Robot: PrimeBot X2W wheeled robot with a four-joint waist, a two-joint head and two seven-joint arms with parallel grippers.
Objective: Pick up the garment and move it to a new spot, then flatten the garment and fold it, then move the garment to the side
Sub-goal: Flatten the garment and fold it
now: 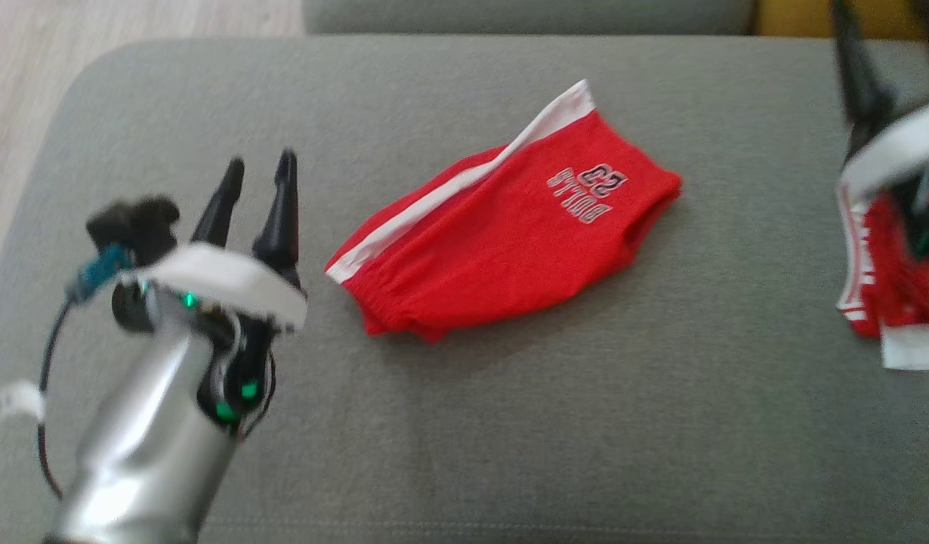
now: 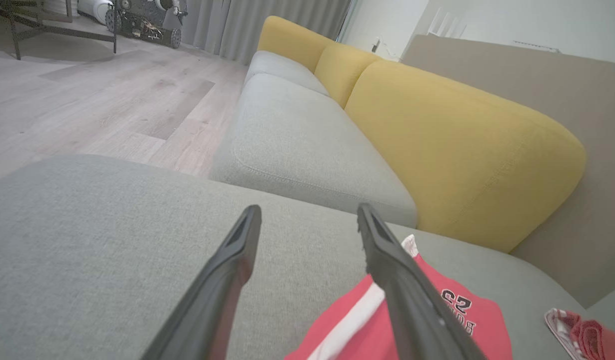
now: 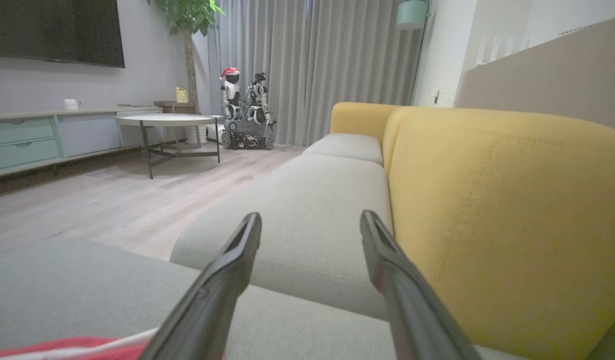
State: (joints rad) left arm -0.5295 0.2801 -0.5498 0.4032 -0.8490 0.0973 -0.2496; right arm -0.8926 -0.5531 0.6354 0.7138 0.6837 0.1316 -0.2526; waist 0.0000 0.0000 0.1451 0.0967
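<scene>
Folded red shorts [image 1: 502, 227] lie on the grey cushion [image 1: 510, 423] between the left end effector [image 1: 260, 162] and right end effector [image 3: 310, 216], both spread and empty.

Right claw [image 3: 310, 216] (spread wide) points toward a grey seat [image 3: 327, 200] and yellow backrest [image 3: 497, 200].

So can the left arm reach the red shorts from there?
Probably yes. The left gripper is open and is just to the left of the shorts, with only bare cushion between them. Nothing seems to block the way, so a sideways move should bring it there.
</scene>
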